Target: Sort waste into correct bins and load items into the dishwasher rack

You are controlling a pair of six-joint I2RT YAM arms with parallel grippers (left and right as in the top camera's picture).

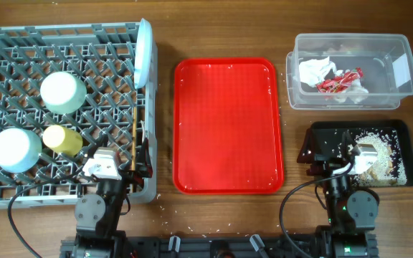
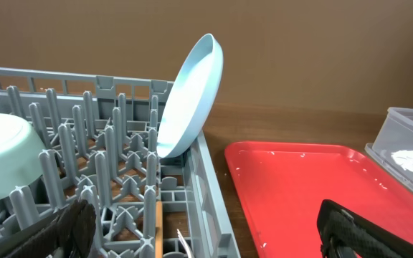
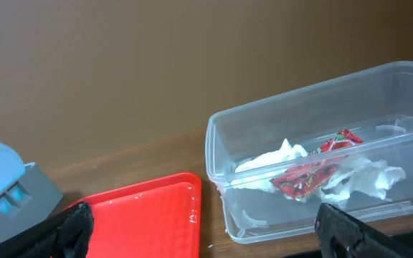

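The grey dishwasher rack [image 1: 6, 43] holds two upturned pale green-blue bowls [image 1: 63, 92] [image 1: 16, 149], a yellow cup [image 1: 63, 140], a pale plate [image 1: 144, 50] standing on edge, and chopsticks [image 1: 133, 140]. My left gripper [image 1: 120, 168] is open and empty over the rack's near right corner. The left wrist view shows the plate [image 2: 192, 93], a chopstick [image 2: 158, 229] and white fork tines [image 2: 183, 240] between the fingers [image 2: 214, 236]. The clear tub [image 1: 350, 97] holds the napkin [image 1: 317, 70] and sachet [image 1: 338, 82]. Rice crumbs [image 1: 386, 154] lie in the black tray [image 1: 400, 127]. My right gripper [image 1: 332, 154] is open and empty above that tray.
The red serving tray [image 1: 228, 125] lies between the rack and the bins, with small white specks on it. It also shows in the right wrist view [image 3: 142, 215], beside the clear tub [image 3: 221, 150]. A few crumbs lie on the table near the front edge.
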